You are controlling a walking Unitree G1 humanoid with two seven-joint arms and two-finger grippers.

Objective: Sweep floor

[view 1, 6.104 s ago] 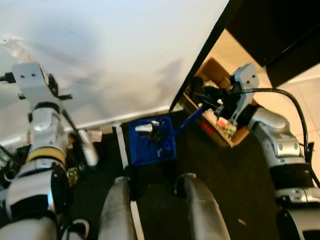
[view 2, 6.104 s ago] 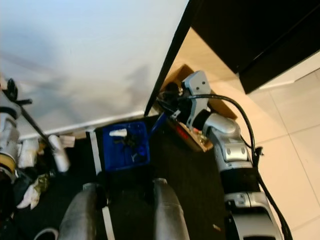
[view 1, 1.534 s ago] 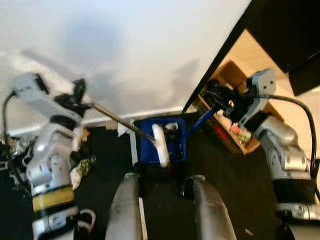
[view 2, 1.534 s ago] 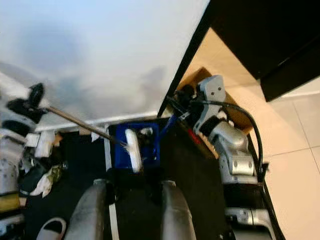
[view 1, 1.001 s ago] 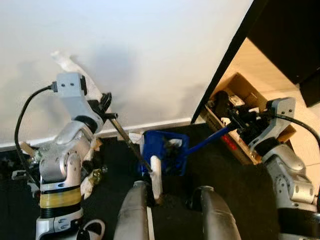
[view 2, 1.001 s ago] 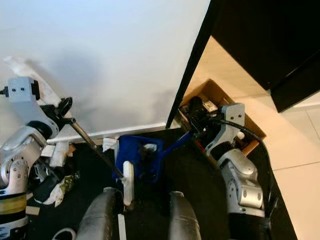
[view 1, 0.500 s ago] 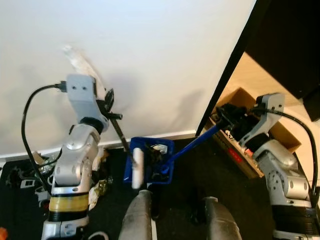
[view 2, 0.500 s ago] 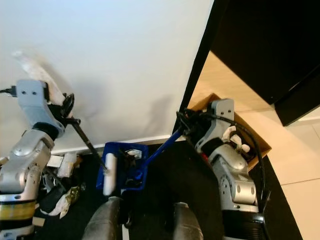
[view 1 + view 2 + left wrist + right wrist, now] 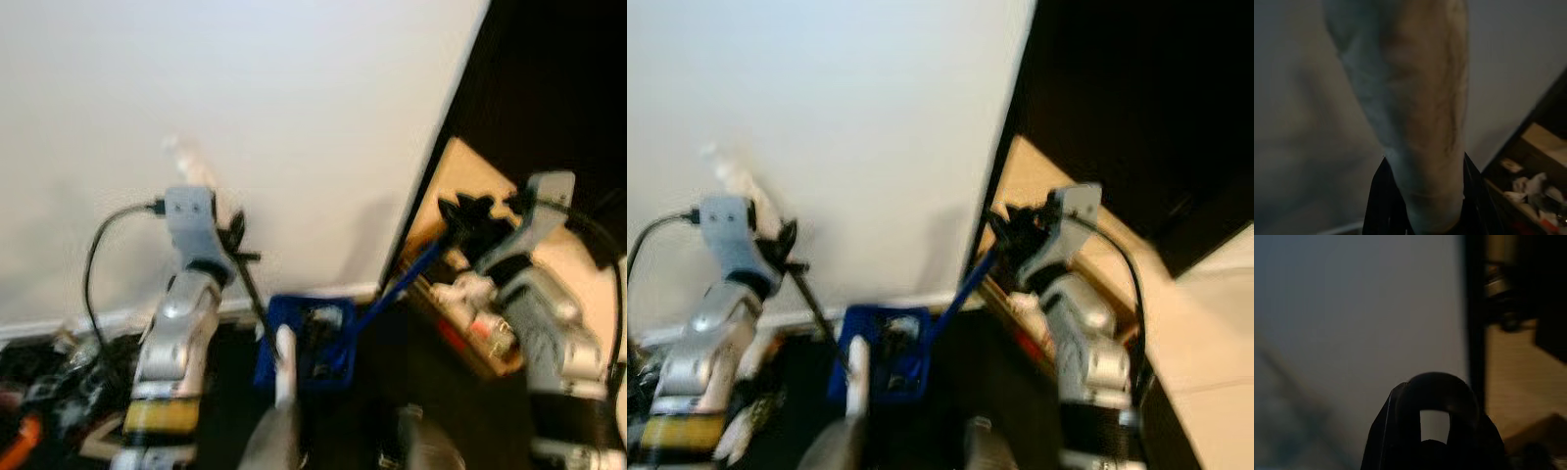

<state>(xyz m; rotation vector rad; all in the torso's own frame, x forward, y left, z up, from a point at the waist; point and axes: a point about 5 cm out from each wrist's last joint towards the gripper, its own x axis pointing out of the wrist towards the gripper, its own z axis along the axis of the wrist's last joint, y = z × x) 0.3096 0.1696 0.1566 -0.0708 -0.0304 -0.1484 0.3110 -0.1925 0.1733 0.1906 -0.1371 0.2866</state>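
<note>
Left arm: raised, left gripper (image 9: 238, 245) closed on the broom's thick, pale grip.
Right arm: raised, right gripper (image 9: 468, 217) clamped.

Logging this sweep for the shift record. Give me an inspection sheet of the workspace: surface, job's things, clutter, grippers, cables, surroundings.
Surface: dark floor mat beneath the robot, pale tile to its right.
Job's things: blue dustpan on the mat by the wall, dark debris in it; its blue handle rises to the right gripper. A thin dark broom handle runs from the left gripper down to a white brush head at the pan's left edge.
Clutter: scraps and dark bits on the floor at left; cardboard box of oddments at right.
Grippers: left gripper on the broom handle; right gripper on the dustpan handle.
Cables: one black cable looped on each arm.
Surroundings: white wall, white baseboard, dark cabinet to the right.
</note>
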